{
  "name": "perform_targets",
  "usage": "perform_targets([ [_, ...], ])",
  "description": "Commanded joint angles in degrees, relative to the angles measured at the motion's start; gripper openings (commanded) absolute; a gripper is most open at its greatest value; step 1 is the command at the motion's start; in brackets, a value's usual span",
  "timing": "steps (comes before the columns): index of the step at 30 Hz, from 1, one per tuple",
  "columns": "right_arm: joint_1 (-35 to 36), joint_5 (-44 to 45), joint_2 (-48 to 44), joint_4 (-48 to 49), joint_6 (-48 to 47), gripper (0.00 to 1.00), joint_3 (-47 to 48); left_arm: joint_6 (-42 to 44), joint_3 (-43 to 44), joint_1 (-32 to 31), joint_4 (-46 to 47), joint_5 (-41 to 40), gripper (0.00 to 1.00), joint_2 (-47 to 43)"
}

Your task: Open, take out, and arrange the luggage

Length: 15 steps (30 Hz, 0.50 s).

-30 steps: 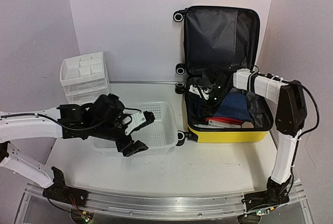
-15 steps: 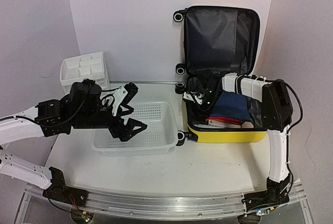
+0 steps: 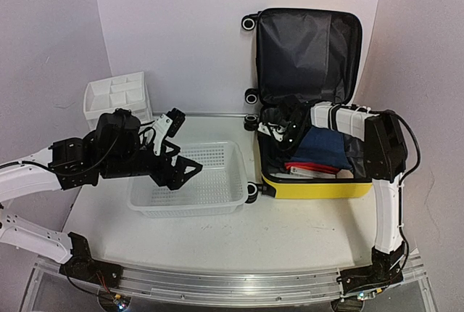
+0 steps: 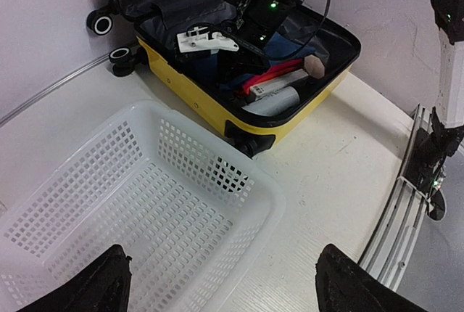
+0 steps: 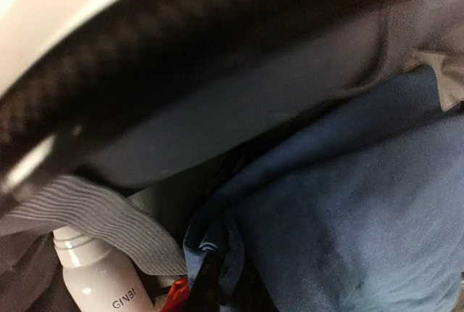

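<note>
The yellow luggage (image 3: 319,187) lies open at the right, its dark-lined lid upright against the back wall; the left wrist view has it (image 4: 181,83) at the top. Inside it lie a blue cloth (image 3: 330,145), a red item (image 3: 312,168) and a white bottle (image 5: 101,283). My right gripper (image 3: 281,132) reaches into the luggage's back left part. In its wrist view the jaws (image 5: 210,283) are shut on a puckered fold of the blue cloth (image 5: 348,203). Over the white mesh basket (image 3: 188,210) hangs my left gripper (image 3: 186,142), open and holding nothing (image 4: 225,286).
A white plastic drawer unit (image 3: 116,98) stands at the back left, behind my left arm. The basket (image 4: 275,196) sits just left of the luggage, almost touching its front wheel (image 4: 250,141). A striped fabric (image 5: 101,218) lies over the bottle. Walls close in behind and on the right.
My right gripper has moved lower inside the luggage and closed on the blue cloth. My left arm has drawn back and left, from the basket's front rim to above its left half.
</note>
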Motion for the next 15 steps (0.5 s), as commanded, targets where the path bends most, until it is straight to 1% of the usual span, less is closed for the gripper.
perform_targets([
  [1,-3.5,-6.3,-4.0,2.9,5.2,0.00,1.6,-6.5,2.7,1.2,2.8,-2.1,0.88,1.7],
  [4,-5.3,-12.1,-5.4,3.0,6.9,0.00,0.7,-12.0,3.6,3.6,2.9,-0.7,0.85,4.5],
  [8,-7.8,-18.7,-7.2,4.1,11.0,0.00,-0.4,-23.2,4.2,8.3,3.2,2.5,0.75,7.6],
  [10,-9.1,-20.7,-8.1,5.0,13.1,0.00,-1.0,-28.2,4.9,9.9,4.0,3.8,0.71,9.4],
  [12,-10.0,-22.3,-8.8,6.0,14.4,0.00,-1.6,-32.0,7.7,10.5,5.3,6.1,0.72,12.4],
  [15,-11.1,-24.7,-9.9,7.1,15.9,0.00,-2.8,-38.7,14.2,10.6,6.7,11.2,0.78,19.3],
])
